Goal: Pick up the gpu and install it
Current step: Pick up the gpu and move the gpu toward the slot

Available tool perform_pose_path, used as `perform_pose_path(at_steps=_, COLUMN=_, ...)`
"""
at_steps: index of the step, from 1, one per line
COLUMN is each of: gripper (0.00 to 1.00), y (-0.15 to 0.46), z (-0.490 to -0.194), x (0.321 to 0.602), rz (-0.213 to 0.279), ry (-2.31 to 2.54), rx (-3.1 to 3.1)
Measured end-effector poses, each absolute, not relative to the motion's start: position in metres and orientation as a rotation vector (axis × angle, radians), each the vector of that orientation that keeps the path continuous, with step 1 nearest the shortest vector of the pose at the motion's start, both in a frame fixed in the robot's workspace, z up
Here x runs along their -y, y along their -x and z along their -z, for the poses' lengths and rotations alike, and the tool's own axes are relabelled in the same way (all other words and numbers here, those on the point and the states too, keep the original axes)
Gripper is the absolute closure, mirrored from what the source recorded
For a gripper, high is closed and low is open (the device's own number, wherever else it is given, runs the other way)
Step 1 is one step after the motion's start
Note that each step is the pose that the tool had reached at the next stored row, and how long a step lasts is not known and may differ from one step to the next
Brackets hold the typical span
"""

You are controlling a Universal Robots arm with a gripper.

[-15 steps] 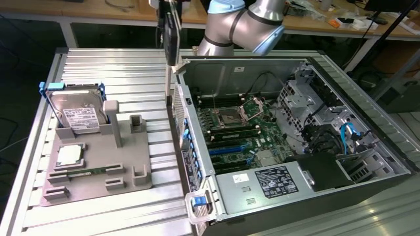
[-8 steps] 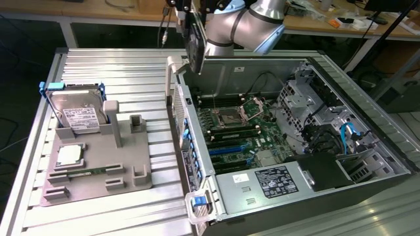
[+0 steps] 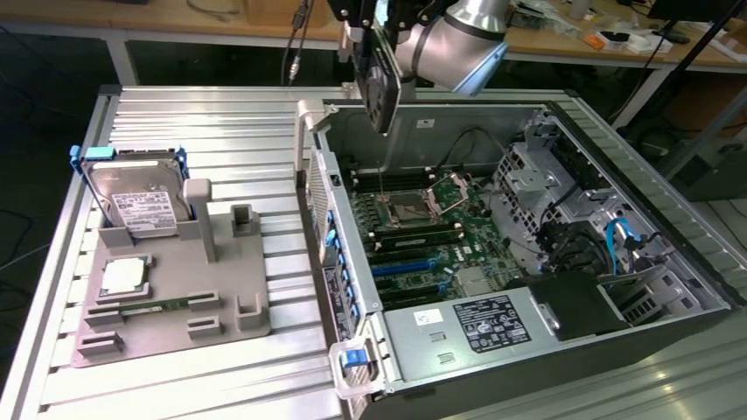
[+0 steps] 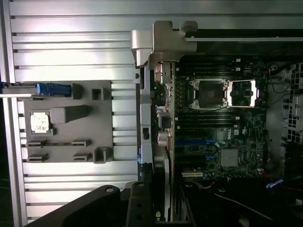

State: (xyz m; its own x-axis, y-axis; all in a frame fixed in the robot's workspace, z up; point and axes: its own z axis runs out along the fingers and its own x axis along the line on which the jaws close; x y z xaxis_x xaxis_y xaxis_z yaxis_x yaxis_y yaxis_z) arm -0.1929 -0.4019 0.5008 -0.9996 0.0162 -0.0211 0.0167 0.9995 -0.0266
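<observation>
Ribbed aluminium table (image 3: pixel 210 114) carries an open computer case (image 3: pixel 332 227), with workbenches along the back of the room. Above the case's rear wall hangs the gripper (image 3: pixel 380 35), its fingers pinched on the top edge of the gpu (image 3: pixel 383 92). The card hangs upright in the air, clear of the case. Below the gripper, inside the case, lies the motherboard (image 3: pixel 438 236). Well off to the gripper's side, toward the exterior view's left, a grey fixture (image 3: pixel 175 297) holds a hard drive (image 3: pixel 140 206) upright

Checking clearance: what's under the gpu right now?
The gpu hangs from the gripper over the motherboard edge, just inside the case wall. In the wrist view the gpu covers whatever lies directly beneath it.
</observation>
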Motion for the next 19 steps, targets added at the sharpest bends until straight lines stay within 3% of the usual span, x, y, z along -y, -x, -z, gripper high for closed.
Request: perform_pose_path(at_steps=19, gripper=0.73, y=0.123, z=-0.496, x=0.402, rz=0.041, ry=-0.026, rx=-3.087)
